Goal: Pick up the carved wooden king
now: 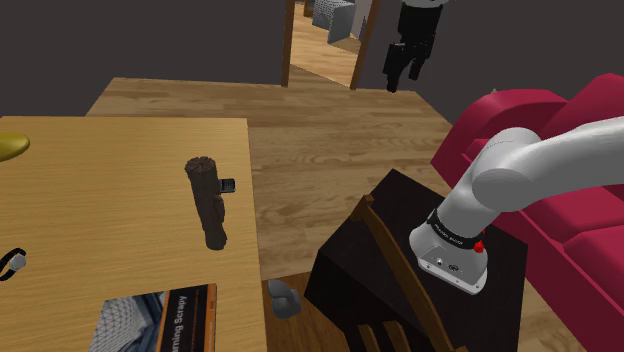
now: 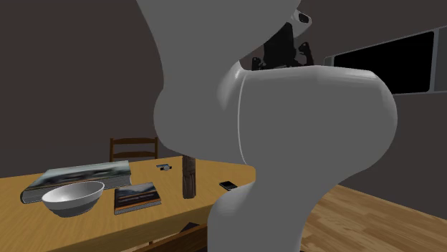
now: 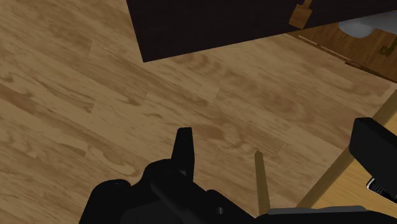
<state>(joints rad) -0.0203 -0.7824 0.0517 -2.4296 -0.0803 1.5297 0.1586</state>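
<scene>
The carved wooden king (image 1: 206,201) is a tall dark brown piece standing near the right edge of the light wooden table (image 1: 100,200) in the shoulder view. It also stands upright on the table in the second exterior view (image 2: 189,175). My gripper (image 1: 405,72) hangs high in the air, far off the table toward the doorway, and is open with nothing in it. In the wrist view the fingers (image 3: 184,149) stand wide apart over the wooden floor (image 3: 95,95), with the table's edge beside one finger.
A small black item (image 1: 228,185) lies beside the king. A book (image 1: 170,318), a yellow thing (image 1: 10,147) and a white bowl (image 2: 71,197) are on the table. A chair (image 1: 400,290), the dark stand (image 1: 390,240) and a red sofa (image 1: 560,130) are near the arm.
</scene>
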